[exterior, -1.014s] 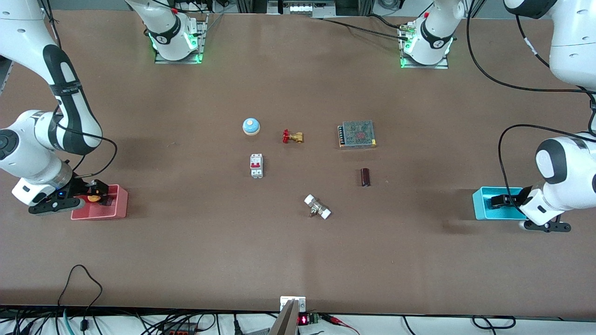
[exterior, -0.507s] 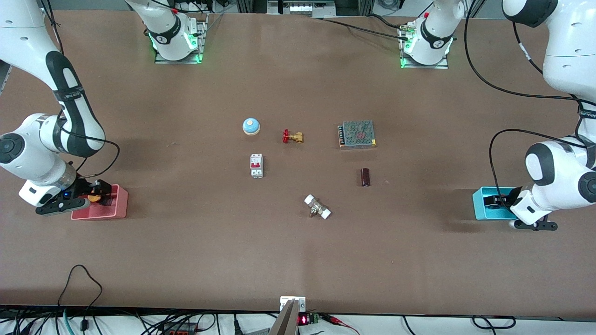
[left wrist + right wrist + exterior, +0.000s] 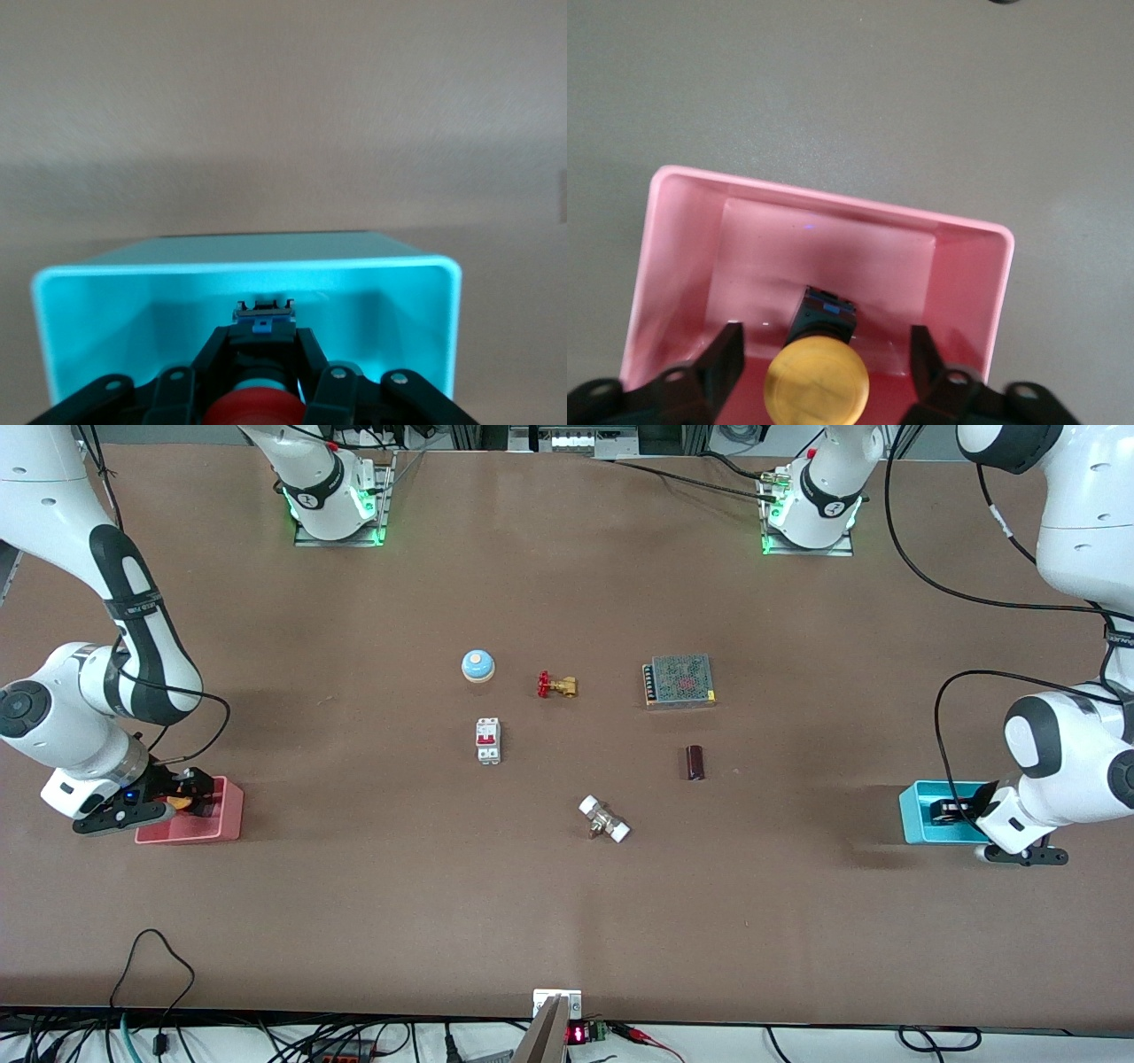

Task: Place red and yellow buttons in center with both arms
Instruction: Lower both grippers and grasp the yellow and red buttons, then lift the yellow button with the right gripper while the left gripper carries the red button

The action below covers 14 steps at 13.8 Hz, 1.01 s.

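Observation:
The red button [image 3: 252, 407] stands in the cyan bin [image 3: 248, 266] at the left arm's end of the table. My left gripper [image 3: 263, 341] is down in that bin [image 3: 912, 815], shut on the button's dark body below the red cap. The yellow button [image 3: 818, 382] stands in the pink bin [image 3: 824, 205] at the right arm's end. My right gripper [image 3: 824, 354] is open, with one finger on each side of the yellow button and a gap to each. In the front view the orange-yellow cap [image 3: 182, 802] shows between the fingers over the pink bin [image 3: 226, 815].
In the middle of the table lie a blue dome bell [image 3: 477, 665], a brass valve with a red handle [image 3: 556, 685], a white circuit breaker [image 3: 488, 740], a meshed power supply [image 3: 679, 680], a dark cylinder [image 3: 695, 763] and a white-ended fitting [image 3: 604, 819].
My right gripper has sunk a little lower around the yellow button in the pink bin. My left arm's wrist has shifted slightly at the cyan bin. Nothing on the table has moved.

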Motion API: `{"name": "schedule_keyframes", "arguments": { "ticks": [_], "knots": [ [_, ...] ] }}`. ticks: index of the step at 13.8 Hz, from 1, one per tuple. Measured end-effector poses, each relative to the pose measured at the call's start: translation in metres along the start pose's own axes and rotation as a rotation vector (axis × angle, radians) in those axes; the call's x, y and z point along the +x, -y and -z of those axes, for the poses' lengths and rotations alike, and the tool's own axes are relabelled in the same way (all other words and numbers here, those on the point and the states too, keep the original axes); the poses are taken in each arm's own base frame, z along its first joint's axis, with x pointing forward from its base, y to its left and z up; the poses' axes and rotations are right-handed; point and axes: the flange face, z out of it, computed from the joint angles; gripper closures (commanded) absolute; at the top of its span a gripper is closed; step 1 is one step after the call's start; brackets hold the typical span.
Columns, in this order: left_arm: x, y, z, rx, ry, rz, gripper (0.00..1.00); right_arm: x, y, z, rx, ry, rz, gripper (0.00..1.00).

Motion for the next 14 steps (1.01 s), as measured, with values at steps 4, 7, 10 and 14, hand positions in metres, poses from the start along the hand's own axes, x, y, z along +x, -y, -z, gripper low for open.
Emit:
{"name": "schedule_keyframes", "arguments": {
  "ticks": [4, 7, 10, 14],
  "knots": [
    [0.011, -0.028, 0.087, -0.002, 0.007, -0.044, 0.80, 0.000, 0.001, -0.001, 0.002, 0.001, 0.001, 0.50],
    [0.006, -0.108, 0.125, -0.020, 0.118, -0.156, 0.81, 0.000, 0.002, -0.001, 0.002, 0.001, 0.002, 0.59],
    [-0.002, -0.203, 0.100, -0.015, 0.219, -0.241, 0.82, 0.000, 0.002, -0.001, 0.003, 0.001, 0.003, 0.61],
    [-0.013, -0.267, 0.025, 0.009, 0.262, -0.195, 0.83, 0.000, 0.003, -0.001, 0.003, 0.001, 0.005, 0.65]
  ]
}}
